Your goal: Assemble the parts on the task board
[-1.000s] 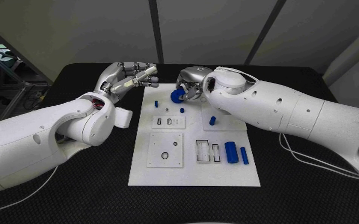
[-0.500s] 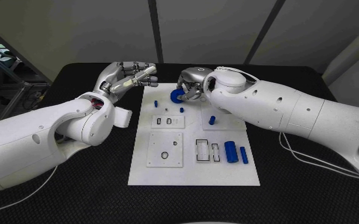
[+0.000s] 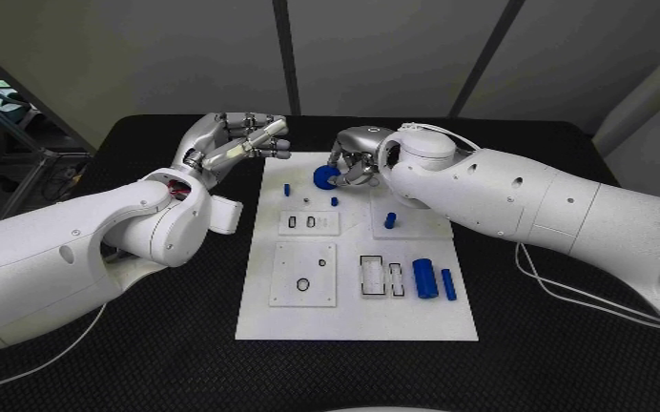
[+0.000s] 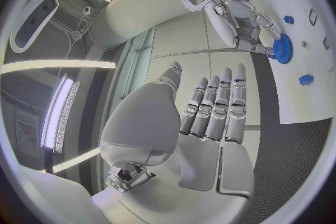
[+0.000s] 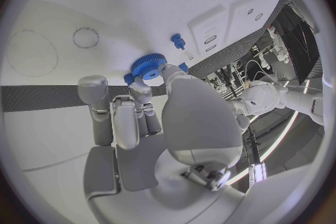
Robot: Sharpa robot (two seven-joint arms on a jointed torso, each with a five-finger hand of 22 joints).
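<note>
No text, label, brand, number or sign could be read anywhere; the task board (image 3: pixel 358 317) carried only unlettered black outlines around its recesses, and the arms' white shells bore no legible marking

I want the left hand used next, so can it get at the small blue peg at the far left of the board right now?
Probably yes. The left hand hovers open beside the task board, near the small blue peg; nothing lies between them. The right hand holds the blue gear further right.
</note>
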